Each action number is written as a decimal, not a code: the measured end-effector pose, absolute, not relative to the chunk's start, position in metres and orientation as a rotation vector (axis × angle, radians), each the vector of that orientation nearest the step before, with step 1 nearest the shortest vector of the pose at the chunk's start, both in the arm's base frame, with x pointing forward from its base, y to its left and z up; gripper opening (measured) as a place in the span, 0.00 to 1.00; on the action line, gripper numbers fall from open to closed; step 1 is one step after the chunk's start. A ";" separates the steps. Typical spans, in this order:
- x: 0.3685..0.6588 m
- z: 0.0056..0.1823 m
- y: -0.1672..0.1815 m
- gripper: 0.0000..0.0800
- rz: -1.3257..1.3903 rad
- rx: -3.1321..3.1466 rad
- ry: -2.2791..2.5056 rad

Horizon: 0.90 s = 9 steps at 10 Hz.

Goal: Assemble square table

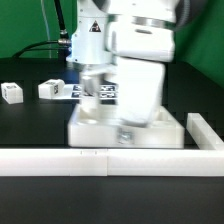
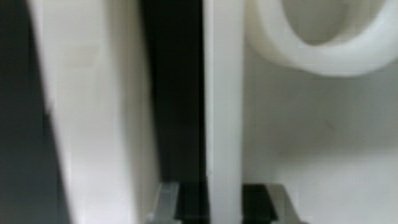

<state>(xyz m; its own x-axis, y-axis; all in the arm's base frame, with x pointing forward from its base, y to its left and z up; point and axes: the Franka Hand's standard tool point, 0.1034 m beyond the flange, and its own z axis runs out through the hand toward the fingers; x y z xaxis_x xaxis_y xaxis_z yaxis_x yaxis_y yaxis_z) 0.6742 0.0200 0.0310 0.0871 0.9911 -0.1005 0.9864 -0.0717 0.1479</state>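
Here we are with the arm (image 1: 135,60) bent low over the black table (image 1: 30,125), its big white body blurred and filling the middle of the exterior view. The gripper (image 1: 124,133) is right down at the square slab (image 1: 90,128), and the slab sits towards the front of the table, just short of the long border wall (image 1: 50,160) that runs across the foreground. On the exterior view's right a shorter wall piece (image 1: 205,130) stands just beside the slab's corner. In the wrist view the gripper (image 2: 222,205) straddles the slab's raised rim (image 2: 222,100): that narrow white strip runs straight between the two dark fingertips (image 2: 267,205), and no gap shows on either side, so the pincer looks clamped onto the rim. Beside that strip lies the slab's flat face (image 2: 320,130), with the bright ring of a corner hole (image 2: 294,55) curving near the picture's edge, while a dark channel and another white band (image 2: 89,110) lie on the rim's other side; what that band is, I can't tell. Over on the exterior view's left two small tagged legs (image 1: 12,93) (image 1: 50,89) sit apart from each other and well clear of the slab. Behind the arm, the marker board (image 1: 106,92) peeks out with its black tags, partly hidden.
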 end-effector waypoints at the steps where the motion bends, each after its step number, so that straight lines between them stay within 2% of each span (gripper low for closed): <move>1: 0.690 0.034 0.038 0.06 0.080 2.168 2.005; 6: 0.690 0.031 0.045 0.06 0.026 2.193 2.008; 7: 0.688 0.031 0.045 0.28 0.017 2.196 2.010; 8: 0.688 0.030 0.044 0.28 0.017 2.198 2.009; 9: 0.688 0.030 0.043 0.51 0.017 2.199 2.008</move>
<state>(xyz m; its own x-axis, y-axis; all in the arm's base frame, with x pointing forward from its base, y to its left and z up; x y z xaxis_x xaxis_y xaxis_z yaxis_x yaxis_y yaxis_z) 0.6881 0.0431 0.0303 0.0967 0.9901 -0.1017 0.9883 -0.0833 0.1280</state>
